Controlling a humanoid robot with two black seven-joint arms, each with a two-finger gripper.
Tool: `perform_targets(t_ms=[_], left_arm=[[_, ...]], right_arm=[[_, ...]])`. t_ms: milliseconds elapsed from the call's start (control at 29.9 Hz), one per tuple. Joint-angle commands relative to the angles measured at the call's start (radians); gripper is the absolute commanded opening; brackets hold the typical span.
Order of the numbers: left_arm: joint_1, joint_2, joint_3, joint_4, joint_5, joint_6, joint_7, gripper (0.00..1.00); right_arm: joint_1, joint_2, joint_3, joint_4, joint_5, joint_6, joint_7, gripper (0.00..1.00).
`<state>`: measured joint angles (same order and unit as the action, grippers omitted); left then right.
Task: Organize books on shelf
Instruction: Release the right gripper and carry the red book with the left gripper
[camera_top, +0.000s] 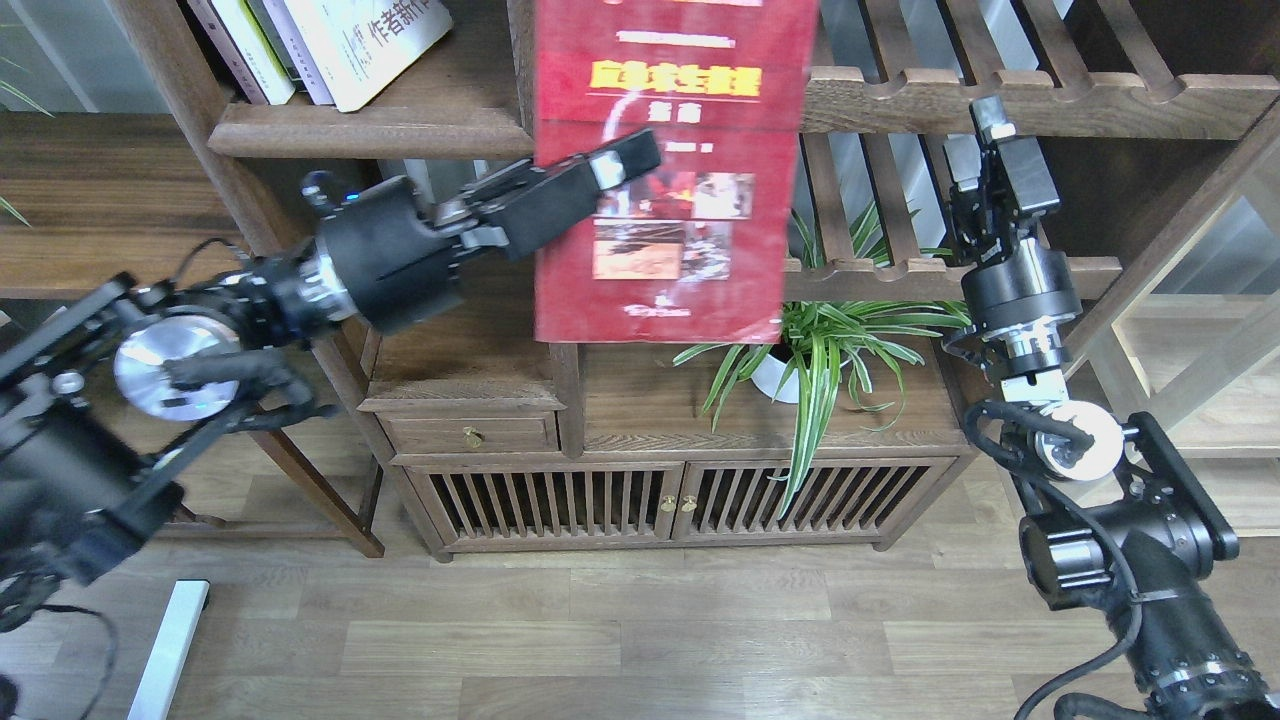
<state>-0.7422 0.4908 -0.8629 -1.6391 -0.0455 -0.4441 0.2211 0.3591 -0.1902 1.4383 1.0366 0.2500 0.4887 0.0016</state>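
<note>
A dark red book with a yellow title hangs upright in front of the bookcase's centre post. My left gripper is shut on it, one finger lying across the front cover, the other hidden behind. The solid plank shelf lies up and to the left of it. Leaning on that shelf are a large white book with blue characters and slim white, green and dark-spined books. My right gripper points upward at the right, well clear of the red book, open with nothing between its fingers.
Slatted shelves with scalloped rails fill the right half. A striped potted plant stands on the low cabinet below the red book. A white strip lies on the wooden floor at the lower left.
</note>
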Motion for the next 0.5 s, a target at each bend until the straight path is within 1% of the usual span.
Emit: perform_targets(t_ms=[0,234,301,468], left_arm=[[0.046,0.083,-0.065,-0.037,0.012,-0.044,0.003,0.06],[0.058,0.287,-0.154,-0.042,0.015,-0.045,0.004,0.07],[0.069,0.325,-0.185,-0.041,0.015,-0.045,0.004,0.08],[0.101,0.388,-0.251,-0.041,0.015,-0.045,0.006,0.08]], right_arm=[[0.021,0.000,-0.007,-0.029,-0.001,0.000,0.000,0.73],[0.055,0.005,-0.024,-0.035,-0.006,0.000,-0.002,0.73],[0.064,0.005,-0.036,-0.035,-0.006,0.000,-0.002,0.74],[0.069,0.005,-0.062,-0.044,-0.006,0.000,-0.003,0.74]])
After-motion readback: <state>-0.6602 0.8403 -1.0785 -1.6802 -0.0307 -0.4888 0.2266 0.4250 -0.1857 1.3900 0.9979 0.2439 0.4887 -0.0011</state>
